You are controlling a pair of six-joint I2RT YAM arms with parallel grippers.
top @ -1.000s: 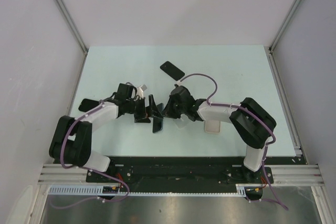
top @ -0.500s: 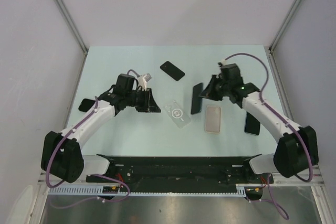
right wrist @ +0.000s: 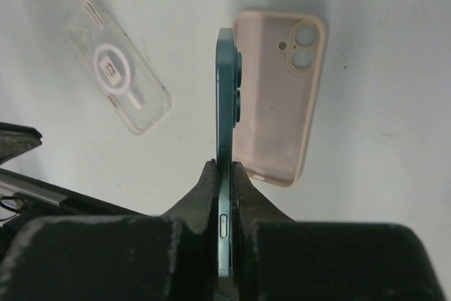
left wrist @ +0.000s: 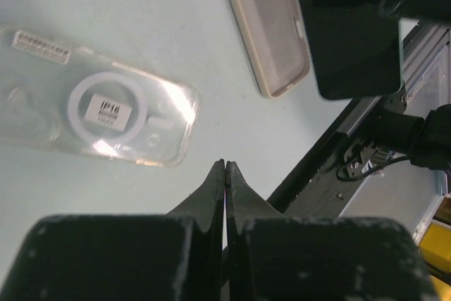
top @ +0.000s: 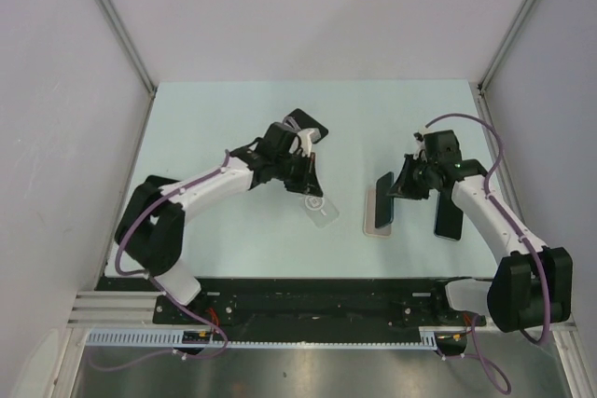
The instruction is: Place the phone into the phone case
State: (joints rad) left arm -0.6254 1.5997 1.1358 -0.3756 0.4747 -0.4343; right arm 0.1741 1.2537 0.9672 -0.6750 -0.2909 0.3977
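My right gripper (top: pixel 397 189) (right wrist: pixel 225 168) is shut on a teal phone (top: pixel 382 189) (right wrist: pixel 225 96), gripped by its faces and held on edge, long side up. Directly beneath the phone lies a beige phone case (top: pixel 377 217) (right wrist: pixel 278 96), hollow side up, camera cut-outs at its far end. A clear phone case (top: pixel 318 209) (left wrist: pixel 99 114) with a white ring lies flat to the left. My left gripper (top: pixel 310 184) (left wrist: pixel 225 168) hovers just behind the clear case, shut on nothing. In the left wrist view the beige case (left wrist: pixel 265 29) and the dark held phone (left wrist: pixel 352 33) show at top right.
A second dark phone (top: pixel 449 221) lies flat right of the beige case, under my right forearm. A black phone (top: pixel 315 126) lies at the back, partly hidden by my left wrist. The black base rail (top: pixel 317 291) runs along the near edge.
The left gripper has moved right to just behind the clear case and has shut from wide open. The right gripper has carried the phone right, from beside the clear case to over the beige case.
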